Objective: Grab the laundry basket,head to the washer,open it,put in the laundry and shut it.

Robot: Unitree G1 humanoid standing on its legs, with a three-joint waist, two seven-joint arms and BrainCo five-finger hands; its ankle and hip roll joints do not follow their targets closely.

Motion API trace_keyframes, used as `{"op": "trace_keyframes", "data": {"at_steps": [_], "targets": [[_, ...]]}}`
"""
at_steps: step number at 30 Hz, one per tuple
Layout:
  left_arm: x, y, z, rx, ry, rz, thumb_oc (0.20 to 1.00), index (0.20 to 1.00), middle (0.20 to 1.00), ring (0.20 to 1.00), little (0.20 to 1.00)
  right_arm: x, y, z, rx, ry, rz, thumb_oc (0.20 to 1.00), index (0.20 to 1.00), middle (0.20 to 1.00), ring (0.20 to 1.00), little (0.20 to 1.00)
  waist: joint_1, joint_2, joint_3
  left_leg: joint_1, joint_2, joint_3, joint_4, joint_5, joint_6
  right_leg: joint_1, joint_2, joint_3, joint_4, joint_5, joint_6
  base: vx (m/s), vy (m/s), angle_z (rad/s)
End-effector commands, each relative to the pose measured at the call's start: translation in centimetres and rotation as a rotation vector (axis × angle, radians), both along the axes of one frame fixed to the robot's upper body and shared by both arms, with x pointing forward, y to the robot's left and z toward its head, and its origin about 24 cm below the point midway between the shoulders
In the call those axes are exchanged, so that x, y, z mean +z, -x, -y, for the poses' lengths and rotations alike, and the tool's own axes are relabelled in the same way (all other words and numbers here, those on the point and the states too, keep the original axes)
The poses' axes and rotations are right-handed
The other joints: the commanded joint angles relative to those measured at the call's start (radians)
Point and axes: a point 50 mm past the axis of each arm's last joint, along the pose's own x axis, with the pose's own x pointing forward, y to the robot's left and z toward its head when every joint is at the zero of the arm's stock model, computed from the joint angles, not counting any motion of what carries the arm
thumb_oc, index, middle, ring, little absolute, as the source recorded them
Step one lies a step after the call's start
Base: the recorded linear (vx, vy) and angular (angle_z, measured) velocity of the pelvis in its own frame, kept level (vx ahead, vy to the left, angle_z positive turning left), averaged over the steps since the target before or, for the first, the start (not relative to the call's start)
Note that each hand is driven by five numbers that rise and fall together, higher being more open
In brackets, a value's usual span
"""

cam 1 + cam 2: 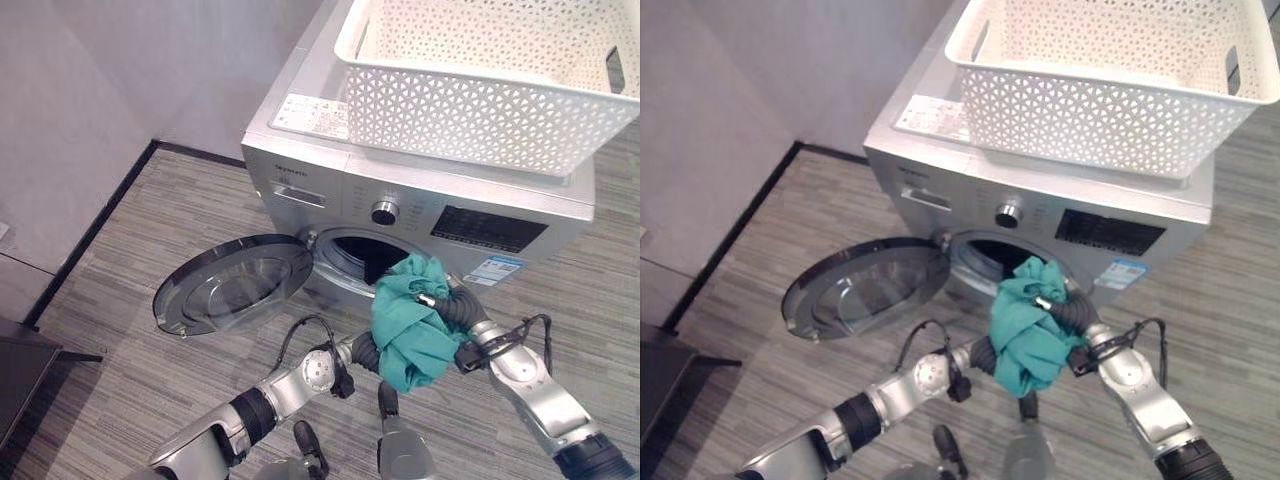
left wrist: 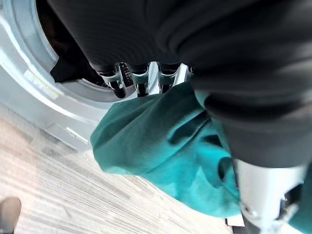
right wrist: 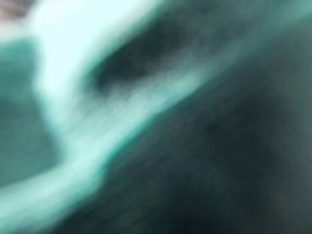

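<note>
Teal cloth [image 1: 410, 325], one bundle, sits clasped between both hands at one washer's [image 1: 420, 215] open door [image 1: 232, 283]; finger grip unclear.

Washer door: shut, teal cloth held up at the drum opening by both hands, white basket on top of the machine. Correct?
Not quite: the washer door is swung open, as the left eye view shows. The rest holds: the teal cloth is between the left hand and right hand at the drum opening, and the white basket sits on top.

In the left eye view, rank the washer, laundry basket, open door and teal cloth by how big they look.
1. Washer
2. Laundry basket, nearer the camera, so its true rank is unsure
3. Open door
4. Teal cloth, bunched between the left hand and right hand
</note>
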Motion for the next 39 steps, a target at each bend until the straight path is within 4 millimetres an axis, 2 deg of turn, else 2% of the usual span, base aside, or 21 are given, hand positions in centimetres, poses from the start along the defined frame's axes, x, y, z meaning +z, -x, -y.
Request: {"op": "trace_keyframes", "data": {"at_steps": [1, 6, 8, 9, 10, 11, 15, 17, 22, 23, 24, 25, 26, 29, 30, 33, 37, 38, 39], "targets": [[1.9, 0.0, 3.0, -0.070, 0.084, 0.023, 1.000, 1.000, 1.000, 1.000, 1.000, 2.3, -1.0, 0.0, -0.019, -0.034, 0.127, 0.200, 0.200, 0.200, 0.200, 0.200, 0.020, -0.029, -0.041, -0.029, 0.046, -0.123, 0.030, -0.033, -0.050, 0.006, -0.035, 0.000, 0.062, -0.101, 0.042, 0.00, -0.018, 0.03], [2.5, -0.1, 4.1, -0.037, 0.128, 0.022, 1.000, 1.000, 1.000, 1.000, 1.000, 1.8, -0.8, -0.3, -0.031, -0.084, 0.114, 0.200, 0.200, 0.200, 0.200, 0.200, 0.018, -0.034, -0.034, -0.033, 0.046, -0.129, 0.026, -0.027, -0.052, 0.004, -0.033, -0.009, 0.065, -0.103, 0.038, -0.01, -0.013, 0.03], [2.6, -0.1, 4.7, -0.026, 0.137, 0.018, 0.875, 0.875, 0.875, 0.875, 0.875, 1.5, -0.8, -0.7, -0.027, -0.103, 0.103, 0.200, 0.200, 0.200, 0.200, 0.200, 0.017, -0.037, -0.030, -0.037, 0.047, -0.132, 0.026, -0.025, -0.053, 0.001, -0.033, -0.011, 0.066, -0.103, 0.037, -0.03, -0.020, 0.09], [2.6, -0.3, 4.9, 0.003, 0.146, 0.013, 0.517, 0.517, 0.517, 0.517, 0.517, 1.0, -0.7, -1.1, -0.023, -0.123, 0.084, 0.200, 0.200, 0.200, 0.200, 0.200, 0.017, -0.040, -0.026, -0.040, 0.049, -0.132, 0.025, -0.023, -0.053, -0.003, -0.032, -0.013, 0.066, -0.102, 0.035, -0.01, -0.011, 0.10], [2.6, -0.3, 5.0, 0.003, 0.147, 0.013, 0.454, 0.454, 0.454, 0.454, 0.454, 1.0, -0.7, -1.1, -0.023, -0.123, 0.084, 0.200, 0.200, 0.200, 0.200, 0.200, 0.017, -0.040, -0.027, -0.041, 0.049, -0.132, 0.025, -0.023, -0.053, -0.003, -0.033, -0.013, 0.066, -0.102, 0.035, -0.03, -0.018, 0.09], [2.7, -0.4, 5.1, 0.020, 0.156, 0.011, 0.200, 0.200, 0.200, 0.200, 0.200, 0.8, -0.7, -1.3, -0.022, -0.132, 0.078, 0.200, 0.200, 0.200, 0.200, 0.200, 0.017, -0.042, -0.024, -0.045, 0.049, -0.132, 0.026, -0.022, -0.054, -0.006, -0.032, -0.013, 0.066, -0.101, 0.035, -0.02, -0.011, 0.05], [2.9, -0.9, 5.2, 0.086, 0.182, 0.008, 0.200, 0.200, 0.200, 0.200, 0.200, 0.0, -0.8, -2.5, 0.001, -0.171, 0.044, 0.200, 0.200, 0.200, 0.200, 0.200, 0.022, -0.048, -0.017, -0.056, 0.053, -0.131, 0.024, -0.014, -0.056, -0.017, -0.030, -0.012, 0.063, -0.097, 0.034, 0.00, 0.000, 0.00], [2.9, -0.9, 5.1, 0.086, 0.182, 0.008, 0.200, 0.200, 0.200, 0.200, 0.200, 0.0, -0.8, -2.6, 0.001, -0.171, 0.045, 0.200, 0.200, 0.200, 0.200, 0.200, 0.021, -0.048, -0.018, -0.056, 0.053, -0.131, 0.024, -0.014, -0.056, -0.018, -0.030, -0.012, 0.063, -0.097, 0.034, 0.00, 0.000, 0.00], [3.3, -2.7, 2.9, 0.234, 0.229, 0.040, 0.200, 0.200, 0.200, 0.200, 0.200, -0.7, -0.6, -3.3, 0.021, -0.172, 0.028, 0.200, 0.200, 0.200, 0.200, 0.200, 0.027, -0.055, -0.015, -0.065, 0.058, -0.132, 0.014, 0.000, -0.059, -0.025, -0.026, -0.019, 0.063, -0.095, 0.032, 0.00, 0.000, 0.00], [3.3, -3.0, 2.4, 0.259, 0.233, 0.044, 0.200, 0.200, 0.200, 0.200, 0.200, -0.9, -0.5, -3.2, 0.020, -0.162, 0.025, 0.445, 0.445, 0.445, 0.445, 0.445, 0.028, -0.056, -0.014, -0.066, 0.059, -0.133, 0.013, 0.001, -0.060, -0.027, -0.026, -0.020, 0.063, -0.095, 0.032, 0.00, 0.000, 0.00], [3.3, -3.3, 1.7, 0.287, 0.239, 0.049, 0.200, 0.200, 0.200, 0.200, 0.200, -1.0, -0.4, -3.0, 0.017, -0.147, 0.023, 0.815, 0.815, 0.815, 0.815, 0.815, 0.028, -0.057, -0.015, -0.069, 0.059, -0.133, 0.012, 0.002, -0.060, -0.029, -0.026, -0.022, 0.063, -0.094, 0.032, 0.00, 0.000, 0.00], [3.2, -3.5, 1.2, 0.311, 0.245, 0.044, 0.200, 0.200, 0.200, 0.200, 0.200, -1.2, -0.3, -2.8, 0.013, -0.127, 0.021, 1.000, 1.000, 1.000, 1.000, 1.000, 0.027, -0.058, -0.015, -0.070, 0.059, -0.132, 0.010, 0.003, -0.060, -0.030, -0.026, -0.022, 0.064, -0.094, 0.033, 0.00, 0.000, 0.00], [3.2, -3.4, 1.2, 0.311, 0.245, 0.044, 0.200, 0.200, 0.200, 0.200, 0.200, -1.2, -0.3, -2.8, 0.014, -0.127, 0.020, 1.000, 1.000, 1.000, 1.000, 1.000, 0.027, -0.058, -0.015, -0.070, 0.059, -0.133, 0.010, 0.003, -0.060, -0.030, -0.026, -0.022, 0.064, -0.094, 0.033, 0.00, 0.000, 0.00], [3.4, -4.2, -0.7, 0.393, 0.269, 0.068, 0.200, 0.200, 0.200, 0.200, 0.200, -1.6, 0.6, -1.1, -0.043, -0.085, 0.019, 1.000, 1.000, 1.000, 1.000, 1.000, 0.019, -0.062, -0.014, -0.077, 0.057, -0.131, 0.006, 0.006, -0.061, -0.038, -0.028, -0.026, 0.069, -0.092, 0.035, 0.00, 0.017, 0.03], [3.2, -4.4, -1.7, 0.431, 0.275, 0.070, 0.200, 0.200, 0.200, 0.200, 0.200, -2.0, 1.2, 0.2, -0.096, -0.064, 0.014, 1.000, 1.000, 1.000, 1.000, 1.000, 0.013, -0.064, -0.013, -0.080, 0.056, -0.129, 0.004, 0.006, -0.060, -0.042, -0.029, -0.028, 0.072, -0.092, 0.036, 0.00, 0.027, 0.05], [2.9, -4.5, -2.6, 0.467, 0.268, 0.074, 0.200, 0.200, 0.200, 0.200, 0.200, -2.6, 2.1, 1.4, -0.148, -0.059, -0.005, 1.000, 1.000, 1.000, 1.000, 1.000, 0.007, -0.066, -0.013, -0.084, 0.055, -0.128, 0.003, 0.006, -0.059, -0.046, -0.030, -0.027, 0.075, -0.092, 0.037, 0.00, 0.028, 0.03], [2.3, -4.5, -4.3, 0.507, 0.246, 0.076, 0.200, 0.200, 0.200, 0.200, 0.200, -6.2, 4.6, 3.5, -0.233, -0.025, -0.161, 1.000, 1.000, 1.000, 1.000, 1.000, -0.004, -0.074, -0.009, -0.086, 0.050, -0.125, 0.003, 0.002, -0.058, -0.051, -0.035, -0.029, 0.085, -0.091, 0.041, 0.00, 0.027, -0.01], [2.3, -4.5, -4.3, 0.507, 0.246, 0.076, 0.200, 0.200, 0.200, 0.200, 0.200, -6.2, 4.6, 3.5, -0.233, -0.025, -0.161, 1.000, 1.000, 1.000, 1.000, 1.000, -0.004, -0.074, -0.010, -0.087, 0.050, -0.125, 0.003, 0.002, -0.058, -0.052, -0.036, -0.029, 0.085, -0.091, 0.041, 0.00, 0.000, 0.00], [2.1, -4.4, -4.7, 0.513, 0.242, 0.072, 0.200, 0.200, 0.200, 0.200, 0.200, -7.2, 5.5, 4.2, -0.255, 0.002, -0.213, 1.000, 1.000, 1.000, 1.000, 1.000, -0.006, -0.076, -0.008, -0.086, 0.049, -0.126, 0.003, 0.001, -0.058, -0.052, -0.038, -0.030, 0.087, -0.092, 0.042, 0.00, 0.000, 0.00]]}}
